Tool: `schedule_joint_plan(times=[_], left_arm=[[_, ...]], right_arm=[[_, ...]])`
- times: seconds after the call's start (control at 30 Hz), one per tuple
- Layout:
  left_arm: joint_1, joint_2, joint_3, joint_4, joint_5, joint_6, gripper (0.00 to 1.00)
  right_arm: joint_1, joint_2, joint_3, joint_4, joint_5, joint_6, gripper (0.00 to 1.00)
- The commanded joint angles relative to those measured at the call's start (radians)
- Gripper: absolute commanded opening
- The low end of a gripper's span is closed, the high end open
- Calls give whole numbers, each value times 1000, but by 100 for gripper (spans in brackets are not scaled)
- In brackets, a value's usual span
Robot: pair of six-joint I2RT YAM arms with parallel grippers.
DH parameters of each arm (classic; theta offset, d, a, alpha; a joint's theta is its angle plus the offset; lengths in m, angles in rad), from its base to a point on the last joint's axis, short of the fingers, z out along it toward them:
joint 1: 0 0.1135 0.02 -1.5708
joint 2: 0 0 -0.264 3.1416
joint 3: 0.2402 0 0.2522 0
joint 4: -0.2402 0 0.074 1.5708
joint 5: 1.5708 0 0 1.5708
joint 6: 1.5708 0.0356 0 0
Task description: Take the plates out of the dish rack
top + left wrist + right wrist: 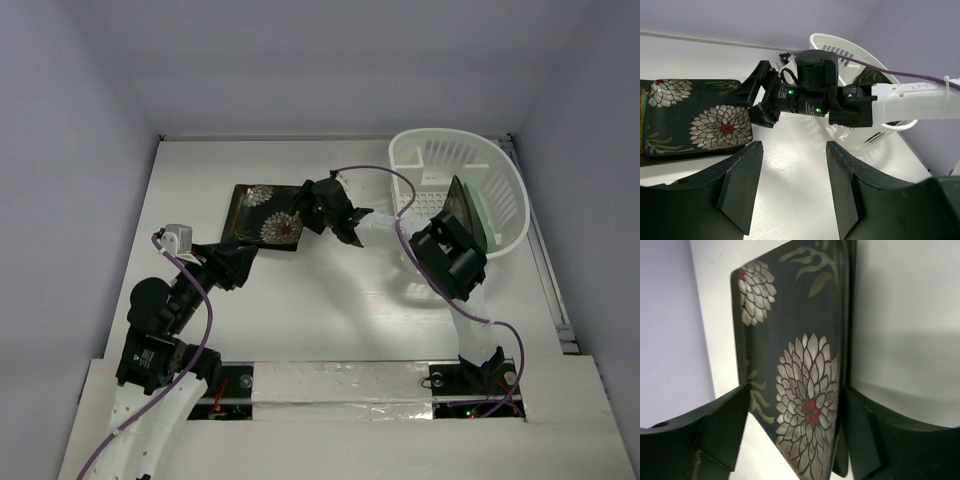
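Right gripper (pixel 348 214) sits at the 3 o'clock edge of one black flower-patterned plate (pixel 266 214). In its wrist view its two fingers stand spread to either side of that plate, but I cannot tell whether they press on it. The plate lies flat on the table (pixel 330 320), at about 11 o'clock from the table's middle and outside the dish rack (pixel 445 152). It shows two white flowers with red hearts. In the left wrist view a thin teal-and-gold rim peeks out at the plate's left edge; whether that is a second plate underneath is unclear.

The left gripper (pixel 795 150) is just off the plate's 7 o'clock corner, both fingers well apart with nothing between them.

The one white dish rack stands at 2 o'clock on the table. Two plates lean on edge inside it, toward its 3 o'clock wall: one dark plate (pixel 460 205) and, just behind it, one pale mint plate (pixel 481 218).
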Motion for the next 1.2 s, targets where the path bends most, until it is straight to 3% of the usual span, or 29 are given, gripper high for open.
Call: schedule_joint_plan(times=[0.0, 0.57, 0.67, 0.77, 0.8, 0.83, 0.9, 1.03, 1.17], left_arm=[[-4, -8, -4, 39, 0, -6, 50], [-4, -15, -3, 37, -2, -6, 50], [-4, -17, -4, 39, 0, -4, 50], [-4, -18, -4, 40, 1, -4, 50], [-4, -20, -4, 39, 4, -3, 50], [-4, -20, -4, 40, 4, -4, 50], [-4, -21, -4, 40, 6, -4, 50], [-4, -26, -3, 40, 7, -4, 50], [-4, -38, -4, 43, 12, -4, 50]], right_arm=[[9, -62, 34, -10, 32, -60, 78], [9, -73, 157, -361, 158, -299, 88], [9, -139, 94, -347, 177, -337, 81], [20, -245, 71, -395, 209, -402, 58], [20, -313, 61, -412, 218, -435, 39], [20, -352, 48, -419, 239, -448, 27], [20, -438, 2, -442, 273, -497, 13], [20, -639, -41, -566, 524, -602, 4], [-66, -815, -62, -750, 696, -672, 3]])
